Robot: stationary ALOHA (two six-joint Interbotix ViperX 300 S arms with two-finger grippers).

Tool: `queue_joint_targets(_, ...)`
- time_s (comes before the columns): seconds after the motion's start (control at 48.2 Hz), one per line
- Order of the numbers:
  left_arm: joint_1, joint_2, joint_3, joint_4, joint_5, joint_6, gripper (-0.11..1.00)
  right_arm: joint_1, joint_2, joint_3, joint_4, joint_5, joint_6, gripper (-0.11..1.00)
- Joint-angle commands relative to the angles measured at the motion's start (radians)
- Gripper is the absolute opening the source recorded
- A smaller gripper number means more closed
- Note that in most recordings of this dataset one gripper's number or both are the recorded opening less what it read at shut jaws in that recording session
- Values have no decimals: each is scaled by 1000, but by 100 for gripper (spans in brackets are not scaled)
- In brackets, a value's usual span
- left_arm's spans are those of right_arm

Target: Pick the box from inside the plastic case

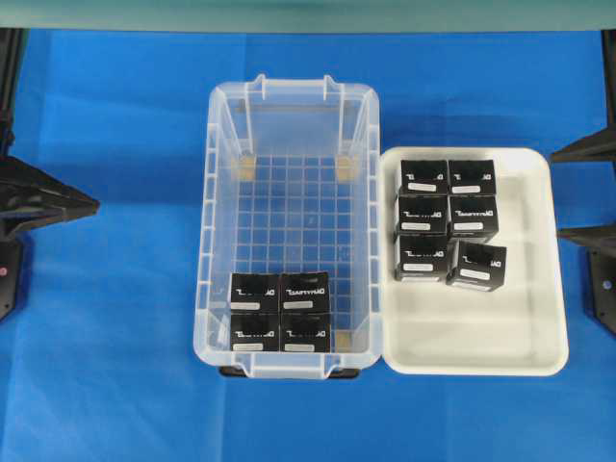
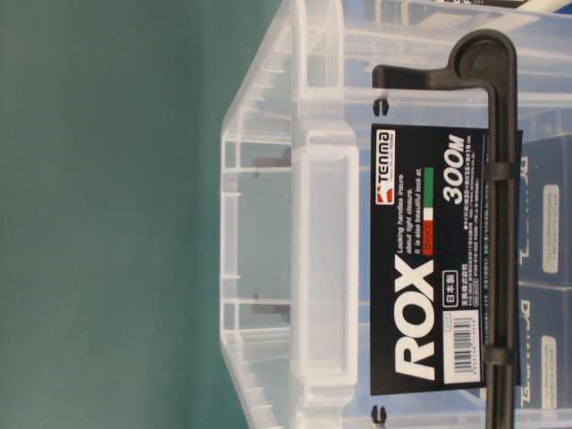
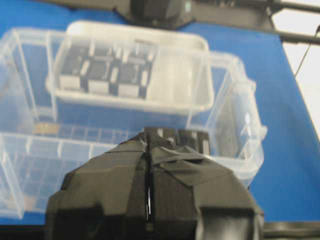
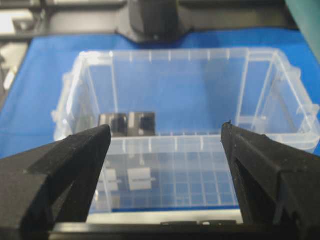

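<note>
Looking out from the right wrist camera, the right pincer (image 4: 165,145) stood released, its two black jaws spread wide at the frame's edges and nothing between them. Just beyond its tips lay the white tray's (image 4: 165,216) rim, then the plastic case (image 4: 280,65), its long axis running across the pincer's line of sight. The boxes inside sat ahead and to the pincer's left, against the case's short end wall; the likeliest target, the box (image 4: 141,125) nearest the case's middle, was touching its neighbours on two sides. From the left wrist camera, the left pincer (image 3: 148,200) was clenched, its taped jaws pressed together on nothing, with the case directly ahead and four cartons ahead to its right. Seen from overhead, both arms were parked at the bench's (image 1: 106,385) edges, well apart from the case. By my judgement the left arm was nearer, since the tray lay between the right pincer and the case, though only the right pincer was ready to grasp.
</note>
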Motion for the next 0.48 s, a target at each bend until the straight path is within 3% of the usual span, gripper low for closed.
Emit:
queue_joint_targets(0.0,-3,-6,-17,2,-17,2,-7,2,-41,8,3,-6,6,92)
queue_joint_targets(0.291,-17,-21,-6,2,-35,3,-7,2,-126,52,3,0,23,92)
queue_joint_targets(0.457,-26,-18,3,2,-40,38,-7,-2,-124,77,3,3,28,92)
